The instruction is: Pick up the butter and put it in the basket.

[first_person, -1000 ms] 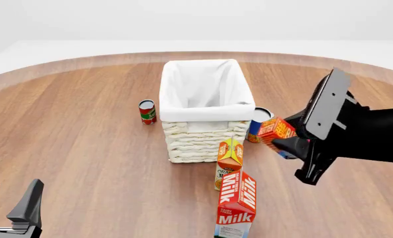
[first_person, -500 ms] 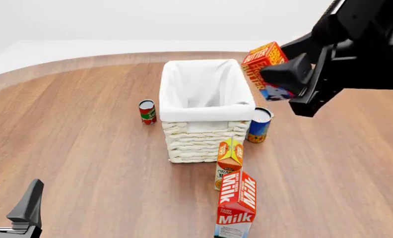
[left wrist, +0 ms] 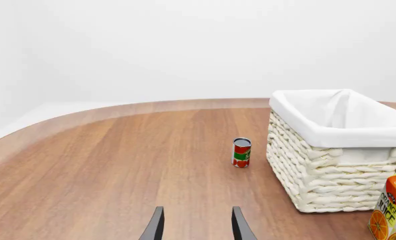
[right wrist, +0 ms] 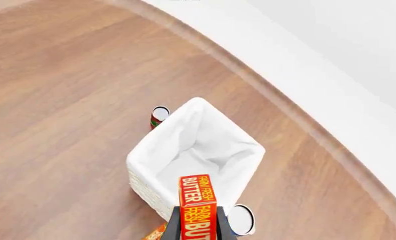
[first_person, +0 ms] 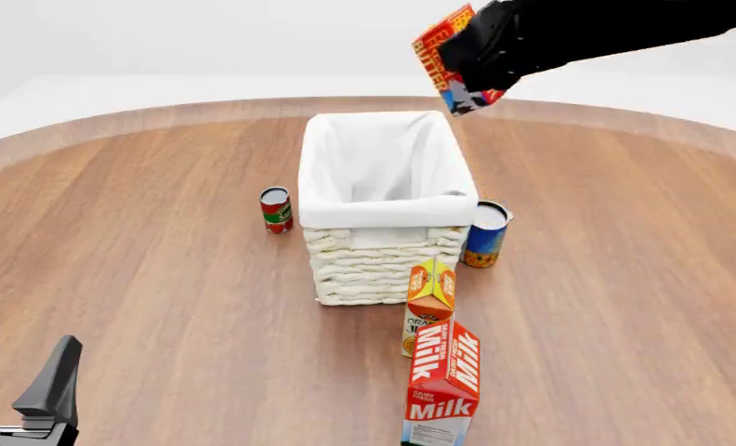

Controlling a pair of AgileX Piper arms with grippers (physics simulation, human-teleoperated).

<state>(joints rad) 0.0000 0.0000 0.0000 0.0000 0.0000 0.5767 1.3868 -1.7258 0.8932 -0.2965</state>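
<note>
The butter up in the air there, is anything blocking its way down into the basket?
Nothing visible does. The right gripper holds the butter high above the basket, whose open top shows only white lining. The cans and cartons stand outside it on the table.

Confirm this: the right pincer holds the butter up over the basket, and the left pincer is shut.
Wrong on the left pincer: the left wrist view shows it open and empty. The right pincer does hold the butter above the basket.
</note>
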